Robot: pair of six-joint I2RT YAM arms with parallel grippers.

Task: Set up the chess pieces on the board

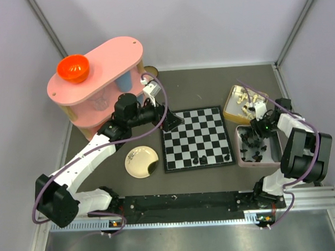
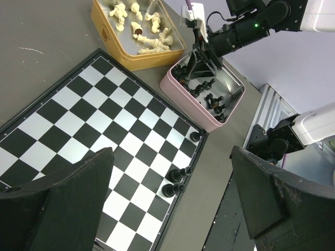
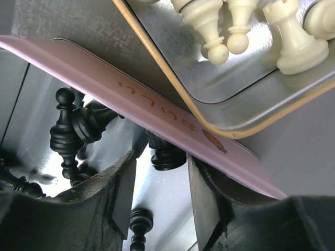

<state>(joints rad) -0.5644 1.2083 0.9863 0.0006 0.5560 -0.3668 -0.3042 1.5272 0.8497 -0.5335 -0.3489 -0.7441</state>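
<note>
Pick-up step: right gripper [image 3: 161, 166], jaws half-spread astride a glossy black chess piece [image 3: 167, 154] in the pink metal tin [image 3: 157, 109] near the table [image 1: 214, 180]'s right edge, should pinch, then carry it to the black-and-white checked board [image 1: 197, 136] mid-table. Left gripper [image 1: 171, 121]: jaws spread wide.

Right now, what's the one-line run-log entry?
left jaws: open over board | right jaws: parted in pink tin among black pieces | three placed pieces along board edge

We count one board [image 1: 195, 130] with three black chess pieces [image 2: 178, 173] standing on it. Two tins: one pink tin [image 2: 183, 104] holding more black ones, too jumbled for us to count, and one yellow tin [image 2: 120, 52] of cream pieces [image 2: 152, 39]. Plus one cream plate [image 1: 134, 160] and one orange bowl [image 1: 72, 68].
</note>
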